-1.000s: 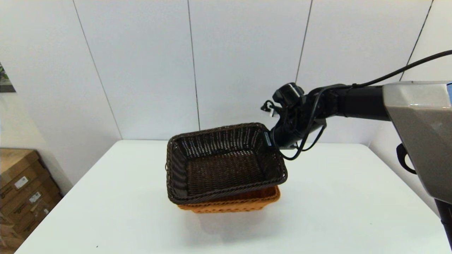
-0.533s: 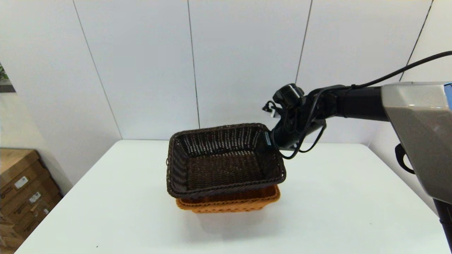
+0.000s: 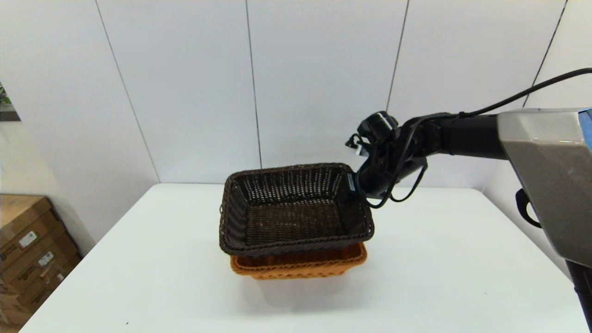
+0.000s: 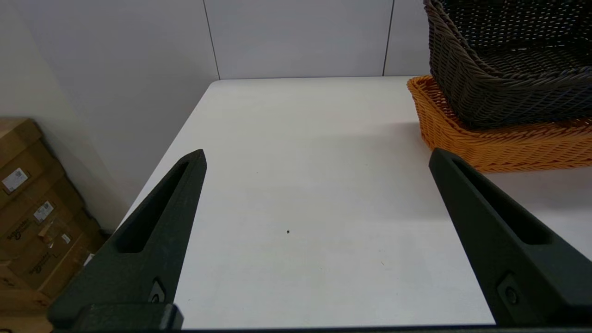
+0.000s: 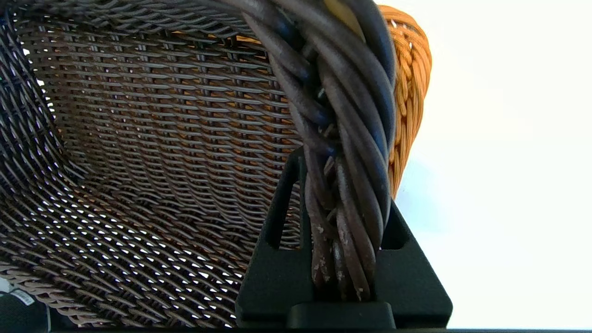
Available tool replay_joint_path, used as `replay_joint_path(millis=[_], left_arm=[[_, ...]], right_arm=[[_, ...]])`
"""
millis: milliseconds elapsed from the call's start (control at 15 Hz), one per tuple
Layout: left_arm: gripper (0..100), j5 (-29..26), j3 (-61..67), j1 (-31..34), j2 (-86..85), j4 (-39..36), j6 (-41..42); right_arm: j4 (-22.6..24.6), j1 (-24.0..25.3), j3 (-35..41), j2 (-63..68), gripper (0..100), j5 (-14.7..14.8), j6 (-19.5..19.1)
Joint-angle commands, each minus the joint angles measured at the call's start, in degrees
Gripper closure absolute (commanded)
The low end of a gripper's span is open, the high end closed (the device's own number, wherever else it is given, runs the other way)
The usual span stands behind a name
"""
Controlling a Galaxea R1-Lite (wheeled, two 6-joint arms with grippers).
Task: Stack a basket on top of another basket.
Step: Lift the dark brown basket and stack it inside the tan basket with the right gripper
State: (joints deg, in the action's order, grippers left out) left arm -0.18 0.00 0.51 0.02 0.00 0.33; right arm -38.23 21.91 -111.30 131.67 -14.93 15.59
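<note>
The dark basket (image 3: 296, 210) sits partly down in the orange basket (image 3: 300, 266) on the white table (image 3: 439, 277), its rim not yet level, so seating it and letting go remain. The right pincer (image 5: 344, 240) is clenched on its thick braided rim; the left pincer (image 4: 319, 240) hangs released nearby. Both baskets are rectangular open-weave wicker with flared sides.

The dark brown woven basket (image 3: 296, 210) sits tilted in the orange-tan wicker basket (image 3: 300, 266), its right rim raised; both lie mid-table, toward the far edge
</note>
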Motion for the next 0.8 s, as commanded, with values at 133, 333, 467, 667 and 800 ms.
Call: replay_joint_path(millis=[133, 333, 467, 667, 800], left_arm=[[0, 0.01, 0.09, 0.02, -0.11, 0.0, 0.02], [0, 0.01, 0.09, 0.02, -0.11, 0.0, 0.02], [0, 0.01, 0.09, 0.02, -0.11, 0.0, 0.02], [0, 0.01, 0.09, 0.02, -0.11, 0.0, 0.02], [0, 0.01, 0.09, 0.02, -0.11, 0.0, 0.02]], right_arm=[[-1.41, 0.15, 0.03, 0.96, 100, 2.01, 0.23], [-1.94, 0.15, 0.03, 1.04, 100, 2.1, 0.23], [-1.94, 0.15, 0.03, 1.04, 100, 2.1, 0.23], [-1.94, 0.15, -0.06, 1.31, 100, 2.1, 0.14], [-1.76, 0.24, -0.06, 1.57, 100, 2.19, 0.14]])
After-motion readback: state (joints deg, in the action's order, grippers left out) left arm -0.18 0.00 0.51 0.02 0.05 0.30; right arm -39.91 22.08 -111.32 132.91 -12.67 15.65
